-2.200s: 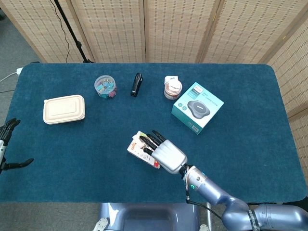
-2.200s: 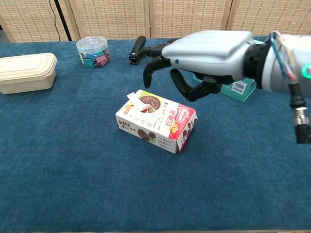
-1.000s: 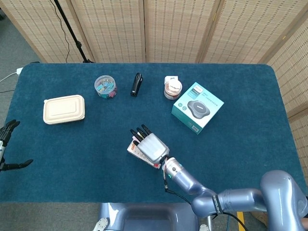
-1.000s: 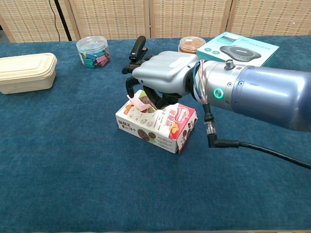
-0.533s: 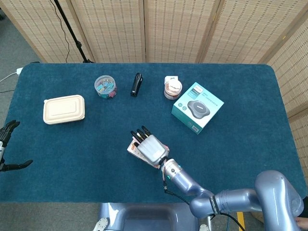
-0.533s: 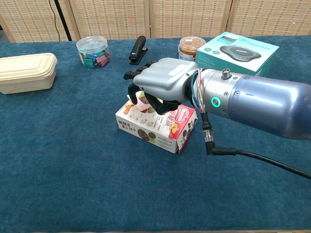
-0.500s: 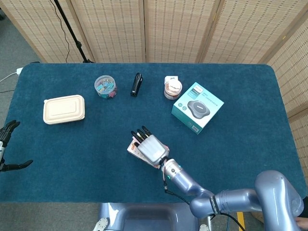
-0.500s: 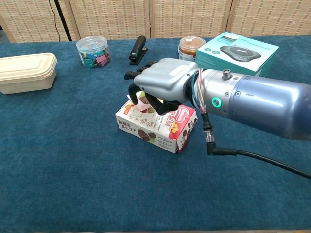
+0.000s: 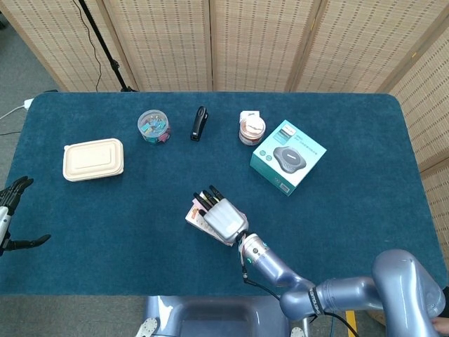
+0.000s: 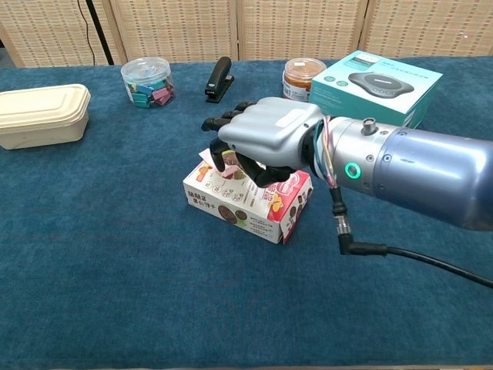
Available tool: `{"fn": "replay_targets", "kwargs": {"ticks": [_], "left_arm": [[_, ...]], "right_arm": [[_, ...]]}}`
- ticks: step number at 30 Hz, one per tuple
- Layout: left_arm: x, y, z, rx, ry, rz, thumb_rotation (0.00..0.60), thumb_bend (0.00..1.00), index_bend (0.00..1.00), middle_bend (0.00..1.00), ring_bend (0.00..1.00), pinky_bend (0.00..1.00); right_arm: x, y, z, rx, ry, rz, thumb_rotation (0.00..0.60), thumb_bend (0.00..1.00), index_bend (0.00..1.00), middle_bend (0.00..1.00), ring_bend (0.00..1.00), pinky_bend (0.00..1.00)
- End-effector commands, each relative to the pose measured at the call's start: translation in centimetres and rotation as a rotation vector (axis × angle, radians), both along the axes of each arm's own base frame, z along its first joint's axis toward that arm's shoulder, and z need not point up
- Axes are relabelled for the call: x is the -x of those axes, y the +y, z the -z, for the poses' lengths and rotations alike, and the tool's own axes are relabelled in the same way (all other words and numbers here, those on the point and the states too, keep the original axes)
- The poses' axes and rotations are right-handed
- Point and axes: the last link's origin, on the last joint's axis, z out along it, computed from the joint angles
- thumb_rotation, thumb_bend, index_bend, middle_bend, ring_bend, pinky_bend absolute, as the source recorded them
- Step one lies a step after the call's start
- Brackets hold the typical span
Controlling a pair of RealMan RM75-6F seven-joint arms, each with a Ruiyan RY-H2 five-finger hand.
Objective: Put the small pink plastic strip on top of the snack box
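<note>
The snack box [image 10: 245, 203] lies flat on the blue cloth near the table's front middle, and also shows in the head view [image 9: 197, 218]. My right hand [image 10: 266, 142] hovers low over its top, fingers curled down, and covers most of the box from above [image 9: 223, 216]. The small pink plastic strip [image 10: 208, 157] sits at the box's top left corner, under the fingers, with only its left end showing. My left hand [image 9: 7, 203] hovers over the table's left edge, fingers apart and holding nothing.
A beige lidded food container [image 10: 40, 114] stands at the left. Along the back are a clear tub of clips [image 10: 148, 80], a black stapler [image 10: 219, 79], a brown-lidded jar [image 10: 300, 75] and a teal product box [image 10: 377, 81]. A black cable trails from my right wrist.
My right hand dropped from above the box onto its top and its fingers came down over the pink strip. The left hand stayed put.
</note>
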Motion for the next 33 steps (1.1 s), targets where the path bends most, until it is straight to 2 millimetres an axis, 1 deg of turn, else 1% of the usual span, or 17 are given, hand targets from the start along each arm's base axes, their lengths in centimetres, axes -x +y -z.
{"fn": "replay_targets", "kwargs": {"ticks": [1,11,22,33], "left_arm": [[0.0,0.0,0.0,0.0,0.0,0.0,0.6,0.07,0.0,0.0,0.0,0.0],[-0.2,0.0,0.2,0.005,0.003,0.002,0.6,0.07,0.0,0.0,0.0,0.0],[-0.1,0.0,0.1,0.005,-0.001,0.001,0.6,0.07,0.0,0.0,0.0,0.0],[-0.1,-0.2,0.1,0.006,-0.007,0.007,0.6,0.07,0.0,0.0,0.0,0.0]], "right_arm": [[0.2,0.1,-0.1,0.001,0.001,-0.001,0.6,1.0,0.3,0.0,0.0,0.0],[1.0,-0.4,-0.1,0.007,0.008,0.01,0.6,1.0,0.3,0.0,0.0,0.0],[1.5,0.3,-0.2,0.007,0.001,-0.019,0.6,1.0,0.3,0.0,0.0,0.0],[2.4,0.0,-0.3,0.024,0.012,-0.013,0.6,1.0,0.31,0.0,0.0,0.0]]}}
